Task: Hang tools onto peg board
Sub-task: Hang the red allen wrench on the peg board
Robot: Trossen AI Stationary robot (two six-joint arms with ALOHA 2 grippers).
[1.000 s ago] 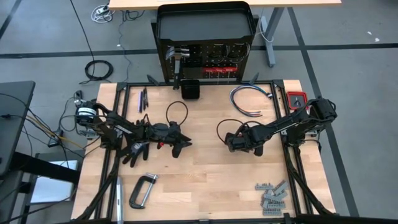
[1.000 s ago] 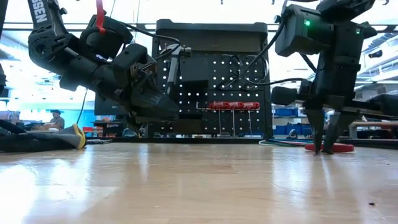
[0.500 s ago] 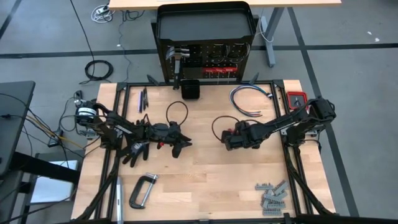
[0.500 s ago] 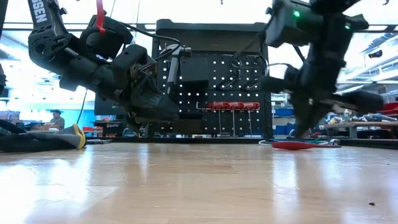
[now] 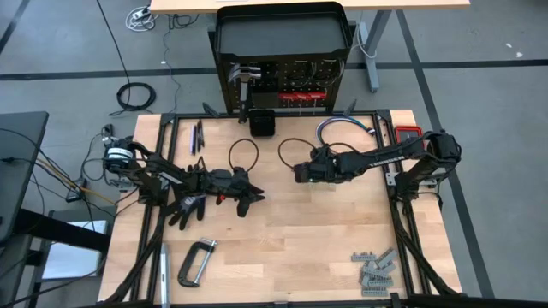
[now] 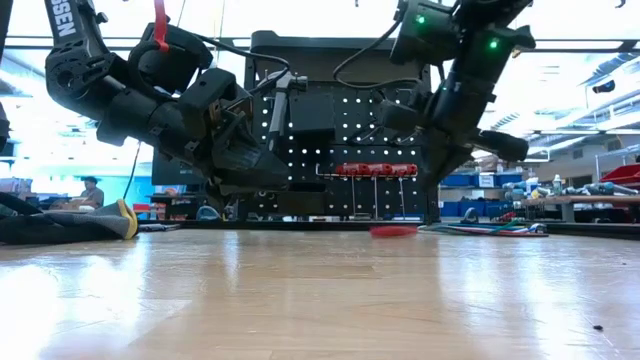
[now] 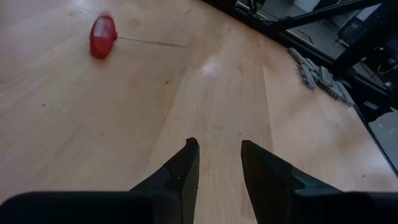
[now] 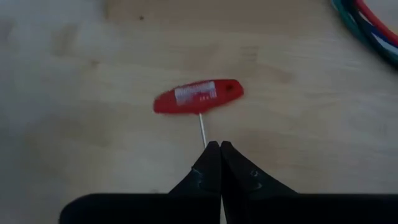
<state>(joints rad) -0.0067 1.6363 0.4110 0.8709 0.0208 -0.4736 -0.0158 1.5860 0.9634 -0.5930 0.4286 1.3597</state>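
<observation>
Currently the right gripper [image 8: 214, 148] is closed and empty above a red T-handle driver [image 8: 198, 96] on the wooden table [image 8: 74, 56], coloured cables [image 8: 367, 25] nearby.

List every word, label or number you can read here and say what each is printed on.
"SEN": white letters on the left arm's upper link in the low view; the word is cut off at the picture's edge.
White label on the red driver handle: too blurred to read.
White lettering along the right arm's forearm: too small to read.
</observation>
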